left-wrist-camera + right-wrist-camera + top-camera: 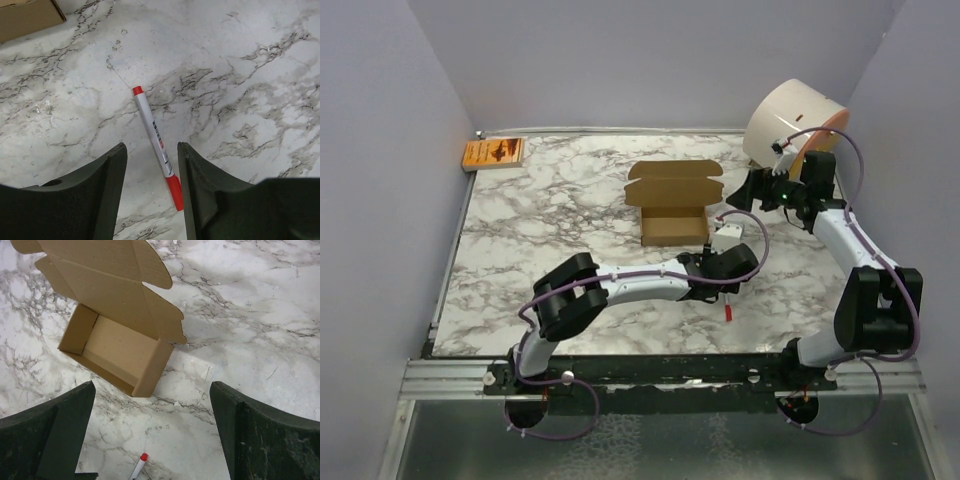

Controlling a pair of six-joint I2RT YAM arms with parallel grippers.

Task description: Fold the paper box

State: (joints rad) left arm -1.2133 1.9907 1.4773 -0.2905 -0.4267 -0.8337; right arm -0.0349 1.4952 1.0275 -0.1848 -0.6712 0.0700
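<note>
Here, paper box (675, 215) sits mid-table, lid leaning back toward 12 o'clock.
Right gripper (152, 385) gapes wide at its 3 o'clock; left gripper (151, 146), half-spread, hangs above a pen (152, 132) at 5 o'clock.

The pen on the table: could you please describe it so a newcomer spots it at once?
On the marble table, find the open brown box; the left gripper hovers near its right side. Below that gripper lies the pen, the only white stick with red ends.

Materials and finishes
Paper box (674, 205): plain brown cardboard, matt, unprinted. Desk (550, 220): white marble-patterned top, grey-veined, smooth, faint sheen. Marker pen (156, 142): white plastic barrel, red ends, glossy.
</note>
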